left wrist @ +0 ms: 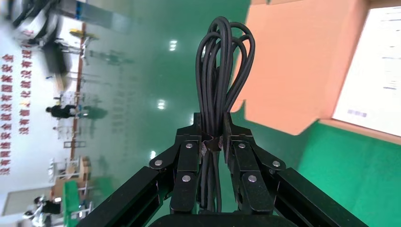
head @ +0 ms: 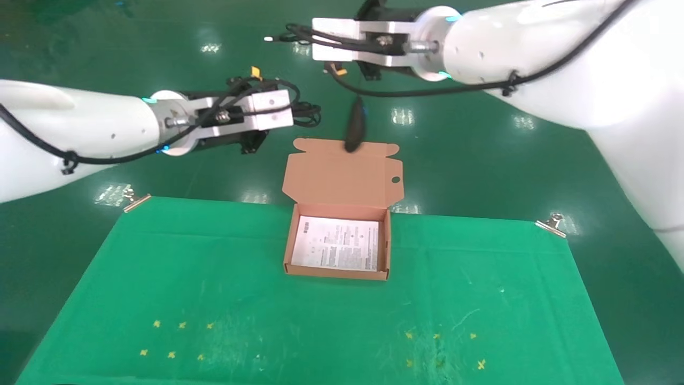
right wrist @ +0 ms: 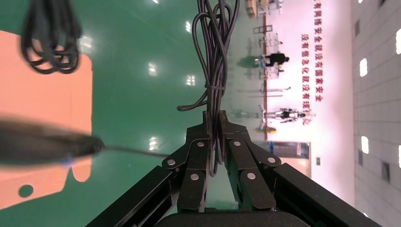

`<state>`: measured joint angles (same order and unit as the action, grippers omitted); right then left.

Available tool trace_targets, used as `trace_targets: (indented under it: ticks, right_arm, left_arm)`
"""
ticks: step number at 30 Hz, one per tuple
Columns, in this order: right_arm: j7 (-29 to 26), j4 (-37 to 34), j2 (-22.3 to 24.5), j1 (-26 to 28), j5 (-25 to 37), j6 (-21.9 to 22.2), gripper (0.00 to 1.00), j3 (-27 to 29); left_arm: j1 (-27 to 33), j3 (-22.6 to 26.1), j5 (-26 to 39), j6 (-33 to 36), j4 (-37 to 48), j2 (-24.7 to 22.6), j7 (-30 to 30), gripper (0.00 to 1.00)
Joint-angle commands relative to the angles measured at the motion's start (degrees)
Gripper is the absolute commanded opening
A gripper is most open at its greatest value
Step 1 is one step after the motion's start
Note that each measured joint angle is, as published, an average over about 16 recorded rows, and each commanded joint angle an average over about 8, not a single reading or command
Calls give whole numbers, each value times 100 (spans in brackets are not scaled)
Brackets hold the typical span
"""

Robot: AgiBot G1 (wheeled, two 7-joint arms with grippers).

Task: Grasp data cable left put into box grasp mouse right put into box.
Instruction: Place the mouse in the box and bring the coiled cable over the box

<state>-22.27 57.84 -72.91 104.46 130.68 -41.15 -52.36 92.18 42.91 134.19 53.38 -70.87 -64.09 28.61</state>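
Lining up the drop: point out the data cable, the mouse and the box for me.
data cable (left wrist: 222, 71): left wrist view, on the looped bundle above the pincer.
mouse (head: 354, 128): head view, on its hanging black body.
box (head: 342, 174): head view, on the open flap lid.

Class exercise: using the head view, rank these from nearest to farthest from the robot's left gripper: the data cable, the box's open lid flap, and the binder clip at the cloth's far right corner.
1. The data cable: clamped in the left gripper itself, looping off its tip.
2. The lid flap of the box: just right of and below the gripper.
3. The binder clip: far off at the cloth's right corner.
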Motion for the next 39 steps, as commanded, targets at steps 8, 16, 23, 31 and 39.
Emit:
trace_targets:
  ticks: [8,16,23,31,39]
  right_arm:
    - [388,-549,-354,138,-194,441,0,-84]
    - [338,-863,-400,-145,-193,610,0,-283]
    - [254,-956,-464,-452,-451,618,0,-588]
    - [130,-994,-512,-639,-849,818,0,-1000]
    - [160,-1239,-548,-658,-1317,1159,0,-1501]
  left_arm:
    - [45,-32,157,-4,80,29,104,0]
    - [-97,-1,547,114,13,276,262,0]
    - [-181,16,1110,252,-58,460,513,0]
    - [-220,-27,1543,478,-63,551,896,0]
    - [-227,-34,1598,511,-73,547,960,0]
